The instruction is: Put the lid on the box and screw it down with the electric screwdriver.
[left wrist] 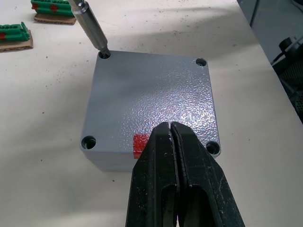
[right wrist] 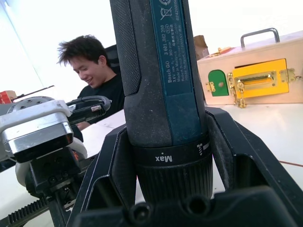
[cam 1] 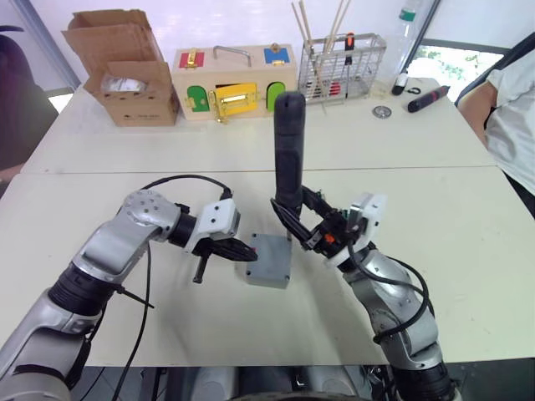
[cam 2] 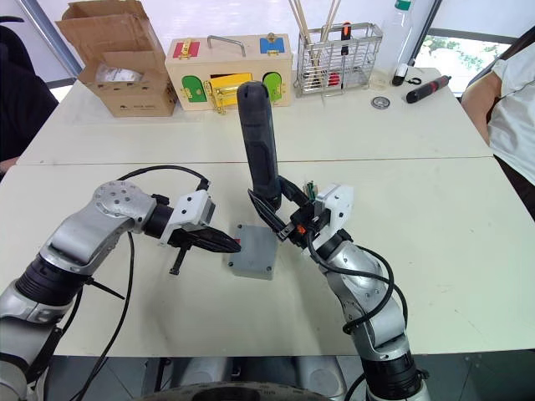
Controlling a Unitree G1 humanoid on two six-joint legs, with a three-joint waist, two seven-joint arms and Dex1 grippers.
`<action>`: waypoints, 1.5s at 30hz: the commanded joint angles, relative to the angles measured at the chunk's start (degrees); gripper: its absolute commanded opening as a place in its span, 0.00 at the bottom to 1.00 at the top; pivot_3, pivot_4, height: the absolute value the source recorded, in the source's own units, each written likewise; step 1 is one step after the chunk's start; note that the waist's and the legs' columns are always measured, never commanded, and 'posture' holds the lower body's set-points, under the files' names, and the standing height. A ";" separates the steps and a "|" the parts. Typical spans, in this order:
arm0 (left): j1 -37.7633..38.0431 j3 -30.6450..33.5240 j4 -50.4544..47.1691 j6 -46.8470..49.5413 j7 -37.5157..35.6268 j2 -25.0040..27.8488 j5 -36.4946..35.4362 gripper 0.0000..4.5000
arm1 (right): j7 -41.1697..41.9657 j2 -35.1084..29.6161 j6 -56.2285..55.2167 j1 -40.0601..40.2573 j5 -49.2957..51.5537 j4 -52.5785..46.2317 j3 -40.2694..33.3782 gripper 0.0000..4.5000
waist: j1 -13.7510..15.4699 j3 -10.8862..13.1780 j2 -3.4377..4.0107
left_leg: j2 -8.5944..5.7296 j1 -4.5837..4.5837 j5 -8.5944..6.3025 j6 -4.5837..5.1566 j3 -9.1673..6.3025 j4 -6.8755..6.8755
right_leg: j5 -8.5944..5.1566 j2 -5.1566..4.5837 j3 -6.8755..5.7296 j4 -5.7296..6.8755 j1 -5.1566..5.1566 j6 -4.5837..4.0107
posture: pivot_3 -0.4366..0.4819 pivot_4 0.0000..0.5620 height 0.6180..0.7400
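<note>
Lid [left wrist: 151, 101], speckled grey, caps the box [cam 1: 269, 261]; left end effector [left wrist: 171, 142] pinched together, right end effector [cam 1: 303, 224] clamping the electric screwdriver [cam 1: 289, 150].

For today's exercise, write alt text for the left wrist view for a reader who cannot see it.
A grey lid sits on the box, the screwdriver's metal bit set in one corner hole. The left gripper, fingers shut, presses on the lid beside a red mark.
</note>
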 commanded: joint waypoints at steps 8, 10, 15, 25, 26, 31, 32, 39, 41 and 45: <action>2.02 -2.63 0.64 0.48 1.53 -0.65 3.50 0.00 | 1.32 -0.16 -5.99 1.35 -2.98 5.32 1.44 0.43 | 0.13 -0.41 -0.07 | 0.00 0.20 -0.01 0.01 -0.05 -0.01 | 0.00 0.00 -0.03 -0.06 0.25 0.00 | 0.48 0.27 1.00; 2.16 -2.73 0.49 0.48 1.78 -0.87 3.61 0.00 | 1.15 -0.18 -7.52 1.48 -4.01 6.05 1.55 0.43 | 0.20 -0.50 -0.06 | 0.00 0.29 -0.03 0.05 -0.07 -0.02 | -0.01 0.00 -0.03 -0.08 0.36 0.00 | 0.48 0.27 1.00; 1.99 -2.90 0.62 0.66 2.47 -2.12 3.89 0.00 | -0.89 1.37 -11.38 0.57 -5.91 9.14 0.40 0.43 | 0.38 -0.65 -0.06 | -0.01 0.44 -0.03 0.06 -0.06 -0.02 | -0.01 0.01 -0.03 -0.08 0.52 0.00 | 0.48 0.27 1.00; 2.25 -3.15 1.78 -0.09 2.40 -2.91 4.40 0.00 | -1.93 2.49 -12.26 1.86 -5.31 9.39 0.95 0.43 | 0.42 -0.65 -0.04 | -0.01 1.08 -0.14 0.23 -0.22 -0.12 | -0.10 0.04 -0.11 -0.52 1.36 -0.02 | 0.48 0.27 1.00; 2.25 -3.18 1.93 -0.19 2.38 -3.00 4.43 0.00 | -2.48 3.28 -12.39 2.20 -4.77 9.41 0.77 0.43 | 0.44 -0.65 -0.04 | -0.01 1.08 -0.14 0.23 -0.22 -0.12 | -0.10 0.03 -0.11 -0.54 1.38 -0.02 | 0.48 0.27 1.00; 2.42 -3.18 2.81 -0.94 1.96 -2.81 4.57 0.00 | -4.62 5.91 -12.96 2.63 -4.22 9.03 0.18 0.43 | 0.36 -0.66 -0.03 | -0.01 1.08 -0.14 0.23 -0.24 -0.13 | -0.10 0.02 -0.12 -0.57 1.39 -0.02 | 0.48 0.27 1.00; 2.41 -3.16 2.94 -1.01 1.83 -2.72 4.58 0.00 | -4.67 6.00 -12.82 2.91 -4.33 8.87 0.40 0.43 | 0.37 -0.66 -0.03 | -0.01 1.08 -0.14 0.23 -0.24 -0.14 | -0.10 0.02 -0.12 -0.57 1.39 -0.02 | 0.48 0.27 1.00; 2.20 -3.07 3.59 -1.18 0.33 -1.57 4.66 0.00 | -5.28 6.45 -15.33 5.73 -6.20 7.69 2.31 0.43 | 0.28 -0.66 -0.02 | -0.01 1.08 -0.14 0.23 -0.25 -0.18 | -0.10 0.03 -0.12 -0.60 1.38 -0.02 | 0.48 0.27 1.00; 2.28 -3.14 3.53 -1.13 -0.17 -1.09 4.71 0.00 | -5.24 6.30 -16.85 6.88 -7.65 7.53 3.80 0.43 | 0.16 -0.66 -0.02 | -0.01 1.08 -0.14 0.23 -0.25 -0.20 | -0.10 0.03 -0.12 -0.63 1.38 -0.02 | 0.48 0.27 1.00; 3.07 -2.96 2.37 -0.37 -0.71 0.05 4.32 0.00 | -4.89 5.95 -18.36 7.85 -10.57 8.18 7.09 0.43 | -0.09 -0.69 0.01 | 0.00 1.08 -0.15 0.25 -0.25 -0.28 | -0.10 0.05 -0.12 -0.67 1.36 -0.02 | 0.48 0.27 1.00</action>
